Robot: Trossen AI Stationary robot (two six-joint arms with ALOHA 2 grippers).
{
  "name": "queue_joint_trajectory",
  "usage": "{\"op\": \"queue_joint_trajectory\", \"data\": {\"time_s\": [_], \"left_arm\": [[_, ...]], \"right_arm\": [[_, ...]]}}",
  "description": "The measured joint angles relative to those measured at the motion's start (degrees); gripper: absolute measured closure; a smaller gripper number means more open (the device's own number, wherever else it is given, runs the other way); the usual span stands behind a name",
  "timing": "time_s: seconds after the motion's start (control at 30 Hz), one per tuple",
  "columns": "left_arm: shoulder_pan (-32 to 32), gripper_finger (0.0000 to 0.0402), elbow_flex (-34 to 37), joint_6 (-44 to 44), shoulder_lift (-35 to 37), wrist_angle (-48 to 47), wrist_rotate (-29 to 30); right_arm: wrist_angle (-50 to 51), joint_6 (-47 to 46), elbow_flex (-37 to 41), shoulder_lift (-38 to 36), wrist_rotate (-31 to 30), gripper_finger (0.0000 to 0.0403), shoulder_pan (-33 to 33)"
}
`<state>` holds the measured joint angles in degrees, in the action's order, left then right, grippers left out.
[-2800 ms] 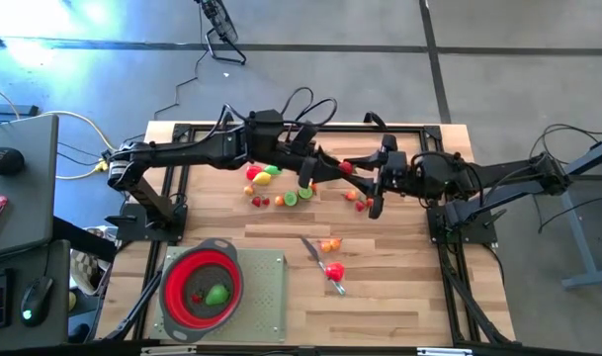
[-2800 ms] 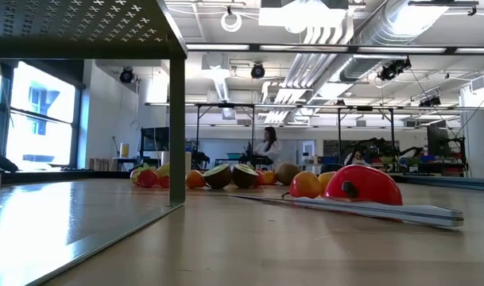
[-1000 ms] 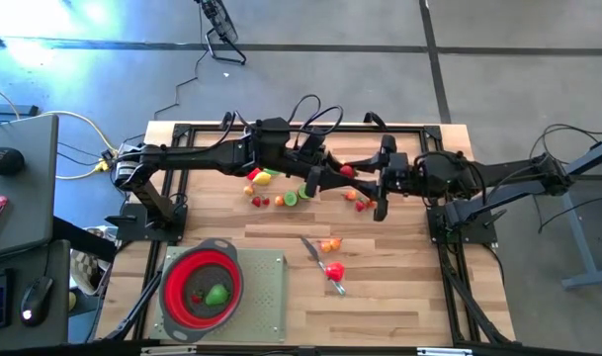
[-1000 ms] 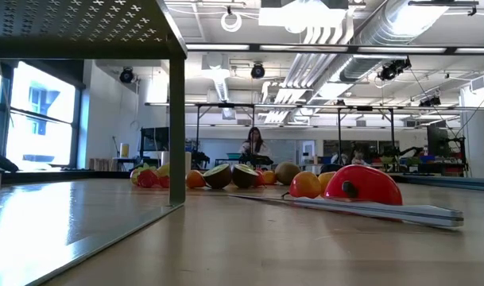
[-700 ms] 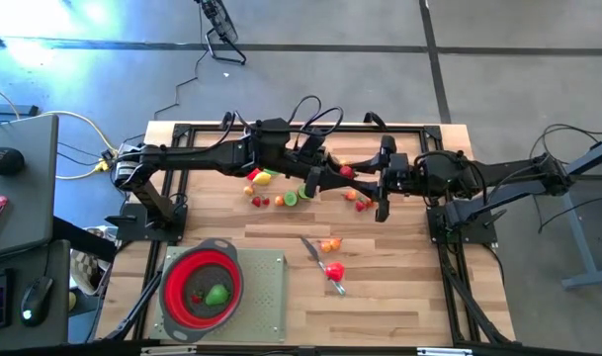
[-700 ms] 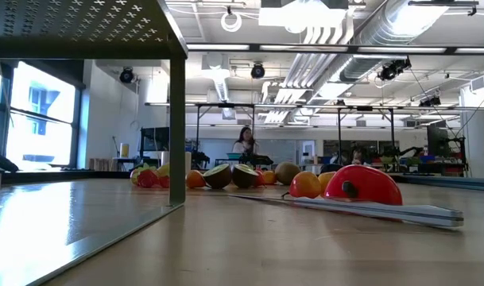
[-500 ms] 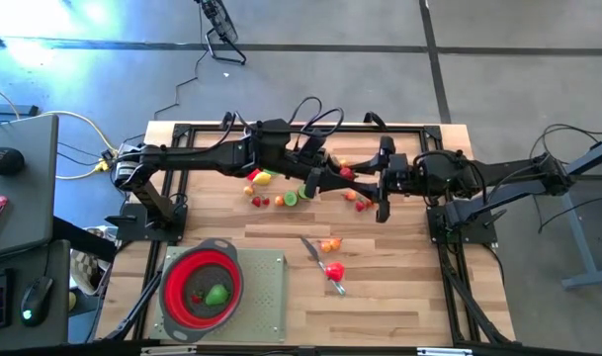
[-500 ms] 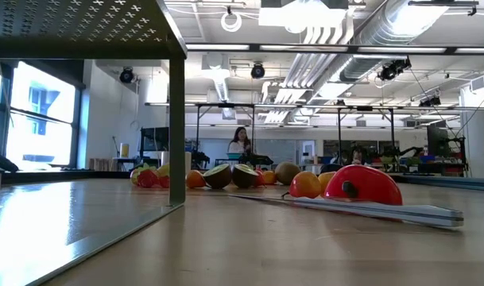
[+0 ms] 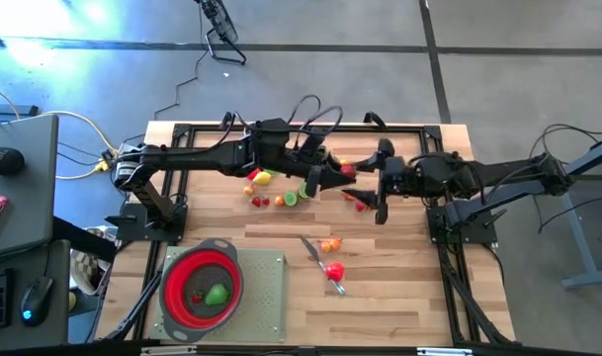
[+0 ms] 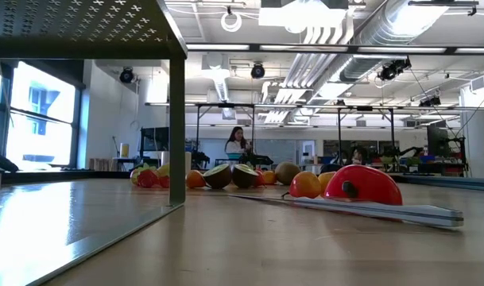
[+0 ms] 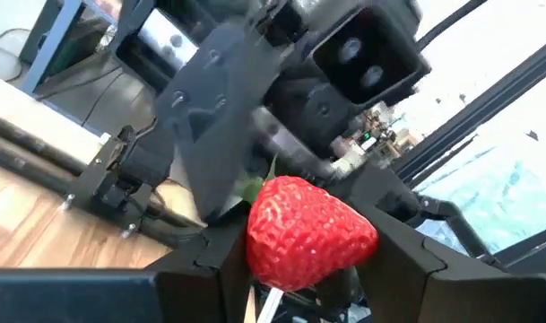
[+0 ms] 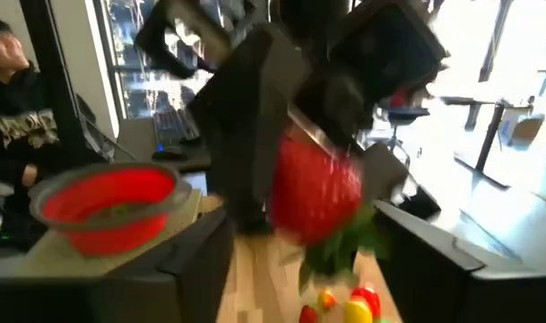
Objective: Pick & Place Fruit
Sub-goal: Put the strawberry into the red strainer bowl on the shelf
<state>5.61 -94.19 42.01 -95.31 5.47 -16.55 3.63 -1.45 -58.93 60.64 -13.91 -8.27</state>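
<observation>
Above the wooden desk (image 9: 399,297), the left hand (image 9: 325,175) clamps a small red toy strawberry (image 11: 310,233) while the right hand (image 9: 372,184), fingers apart, flanks it.

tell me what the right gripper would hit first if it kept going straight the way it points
Most likely the red toy strawberry, which sits right between the right gripper fingers, and just behind it the left gripper that clamps it. The two grippers face each other above the wooden table; exact depth is unclear.

Strainer (image 9: 202,288) sits on the table (image 9: 399,297) at 7 o'clock. Fruit cluster (image 9: 273,190) lies near centre, toward 12; knife (image 9: 321,265) at 6.
</observation>
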Motion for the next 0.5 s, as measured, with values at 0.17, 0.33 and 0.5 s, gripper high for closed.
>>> {"op": "queue_joint_trajectory", "data": {"time_s": [0.17, 0.33, 0.5], "left_arm": [[0.2, 0.0241, -0.3, -0.4, 0.3, 1.9, -0.1], [0.1, 0.0241, -0.1, -0.3, 0.4, 2.7, -1.4], [0.1, 0.0241, -0.1, -0.2, 0.4, 2.4, -4.5]], "right_arm": [[3.5, -1.0, 0.3, -0.1, 0.2, 0.0098, -0.1], [5.6, -2.4, 0.1, -1.9, -0.3, 0.0078, 0.0], [7.5, -2.4, 0.1, -3.9, -0.4, 0.0076, 0.0]]}}
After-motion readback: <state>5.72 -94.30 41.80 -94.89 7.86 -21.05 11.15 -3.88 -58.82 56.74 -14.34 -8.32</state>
